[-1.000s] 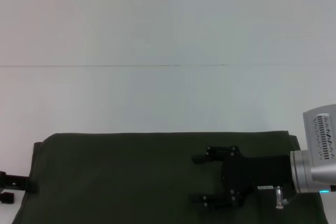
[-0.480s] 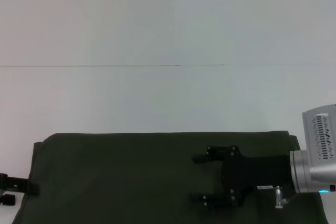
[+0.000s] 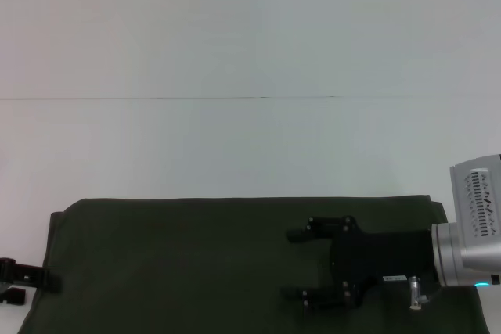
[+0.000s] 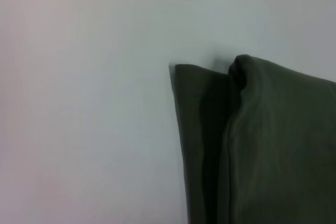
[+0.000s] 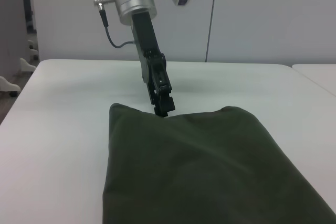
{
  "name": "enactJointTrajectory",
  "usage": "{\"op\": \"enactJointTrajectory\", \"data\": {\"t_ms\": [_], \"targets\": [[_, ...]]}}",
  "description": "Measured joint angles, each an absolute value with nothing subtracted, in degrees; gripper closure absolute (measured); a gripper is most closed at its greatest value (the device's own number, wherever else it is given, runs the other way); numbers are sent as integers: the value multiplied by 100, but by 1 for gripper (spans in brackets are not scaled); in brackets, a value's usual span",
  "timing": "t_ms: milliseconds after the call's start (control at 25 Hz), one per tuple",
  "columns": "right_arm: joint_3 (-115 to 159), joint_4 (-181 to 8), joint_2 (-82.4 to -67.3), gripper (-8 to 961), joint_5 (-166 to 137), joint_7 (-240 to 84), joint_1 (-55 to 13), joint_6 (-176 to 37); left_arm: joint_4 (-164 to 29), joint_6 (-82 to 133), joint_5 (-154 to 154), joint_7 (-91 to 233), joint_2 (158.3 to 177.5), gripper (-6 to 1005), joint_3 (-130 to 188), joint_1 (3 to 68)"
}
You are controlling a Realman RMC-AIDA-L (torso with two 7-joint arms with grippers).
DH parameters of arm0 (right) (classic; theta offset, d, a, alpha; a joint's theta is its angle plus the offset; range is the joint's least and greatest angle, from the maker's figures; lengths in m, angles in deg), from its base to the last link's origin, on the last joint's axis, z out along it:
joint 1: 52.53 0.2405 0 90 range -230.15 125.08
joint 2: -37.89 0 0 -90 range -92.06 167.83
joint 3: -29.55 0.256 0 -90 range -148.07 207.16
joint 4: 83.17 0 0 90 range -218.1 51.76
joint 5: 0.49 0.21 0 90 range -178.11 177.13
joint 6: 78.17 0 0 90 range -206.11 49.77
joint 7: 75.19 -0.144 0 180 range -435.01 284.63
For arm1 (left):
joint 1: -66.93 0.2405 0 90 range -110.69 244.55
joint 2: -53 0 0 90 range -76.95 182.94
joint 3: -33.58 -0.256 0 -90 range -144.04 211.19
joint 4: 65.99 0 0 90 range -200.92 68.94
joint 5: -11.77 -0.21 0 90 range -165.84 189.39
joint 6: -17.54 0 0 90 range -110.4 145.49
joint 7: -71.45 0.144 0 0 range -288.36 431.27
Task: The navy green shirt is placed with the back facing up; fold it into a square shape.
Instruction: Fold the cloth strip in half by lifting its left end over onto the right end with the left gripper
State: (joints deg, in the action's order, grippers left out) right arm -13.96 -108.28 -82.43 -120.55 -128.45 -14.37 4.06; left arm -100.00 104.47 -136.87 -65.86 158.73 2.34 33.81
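A: Hovering over the navy green shirt [image 3: 196,263], the right gripper [image 3: 301,266] has its jaws spread, holding nothing; the shirt lies flat at the table's [image 3: 250,146] near edge.

B: The left gripper [image 3: 19,281] sits at the shirt's left edge; its jaws are open; a one-layer pinch could drag the fold crooked.

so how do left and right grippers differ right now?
Right gripper hovers over the navy green shirt's middle, fingers spread open. Left gripper sits at the shirt's left edge, low against the fabric, barely showing in the head view; its fingers are open too. Both are black and over the same shirt.
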Motion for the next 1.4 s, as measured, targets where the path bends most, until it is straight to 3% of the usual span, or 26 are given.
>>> {"op": "enactJointTrajectory", "data": {"t_ms": [1400], "targets": [[-1396,-10831,-8243,105,-12055,-12850,-1421,386,-9835,10424,-13633,-6616,15914,161,164,3256]]}}
